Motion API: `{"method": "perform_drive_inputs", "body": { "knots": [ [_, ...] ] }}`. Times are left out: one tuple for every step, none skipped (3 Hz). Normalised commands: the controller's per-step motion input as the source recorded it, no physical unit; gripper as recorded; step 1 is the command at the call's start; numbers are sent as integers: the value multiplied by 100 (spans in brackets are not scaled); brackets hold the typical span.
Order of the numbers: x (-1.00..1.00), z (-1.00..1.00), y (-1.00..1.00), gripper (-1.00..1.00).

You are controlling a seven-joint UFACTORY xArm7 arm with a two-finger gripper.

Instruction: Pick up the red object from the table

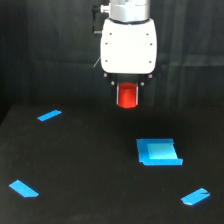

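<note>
Four blue patches lie on the table; the gripper grips the red object above it.

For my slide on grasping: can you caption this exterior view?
Gripper holds the red object above the black table with blue patches.

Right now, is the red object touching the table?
Apart. The exterior view shows the red object between the gripper's fingers, clearly above the table.
</note>
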Motion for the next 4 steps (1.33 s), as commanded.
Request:
{"method": "perform_drive_inputs", "body": {
  "knots": [
    [7, 18, -14, -92],
    [3, 19, 0, -87],
    [0, 10, -5, -71],
    [15, 21, -3, -48]
  ]
}}
